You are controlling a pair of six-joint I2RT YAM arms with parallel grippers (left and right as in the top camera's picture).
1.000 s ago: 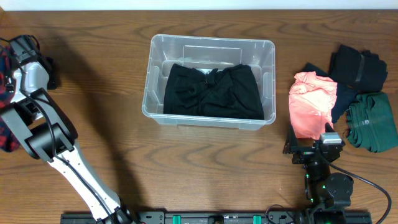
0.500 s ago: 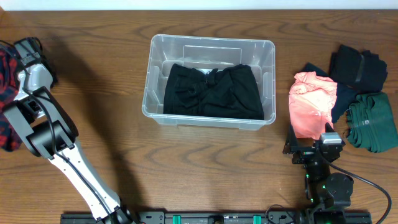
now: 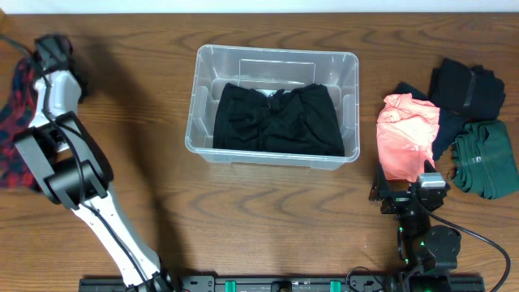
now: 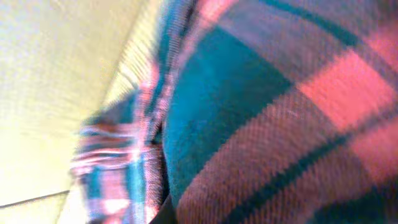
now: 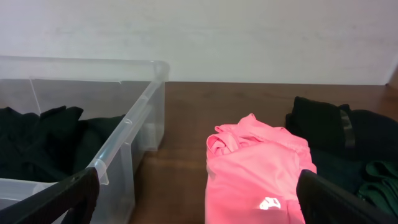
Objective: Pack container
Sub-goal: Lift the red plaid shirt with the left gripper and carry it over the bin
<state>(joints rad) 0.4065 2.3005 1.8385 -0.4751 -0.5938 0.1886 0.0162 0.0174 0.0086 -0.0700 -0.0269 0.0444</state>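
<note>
Clear ribbed plastic container (image 3: pixel 193 113) sits mid-table (image 3: pixel 146 170), w/ crumpled black cloth (image 3: pixel 276 122) inside.
R tool (image 5: pixel 198 180): jaws wide apart, nothing held, facing soft pink garment (image 5: pixel 255 162). L tool (image 3: pixel 50 47) by woven red/teal plaid cloth (image 4: pixel 280 124); its jaws grip the cloth, fabric fills wrist cam.

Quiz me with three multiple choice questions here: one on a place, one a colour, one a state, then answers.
1. Where is the pink garment, relative to the container? A) inside it B) on the table to its right C) to its left
2. What colour is the packed garment? A) black B) green C) plaid
3. How is the right claw? A) shut on cloth B) open and empty C) hidden
Answers: B, it lies on wood beyond the bin's right wall; A, it shows black through the clear walls; B, its fingers stand wide apart.
</note>
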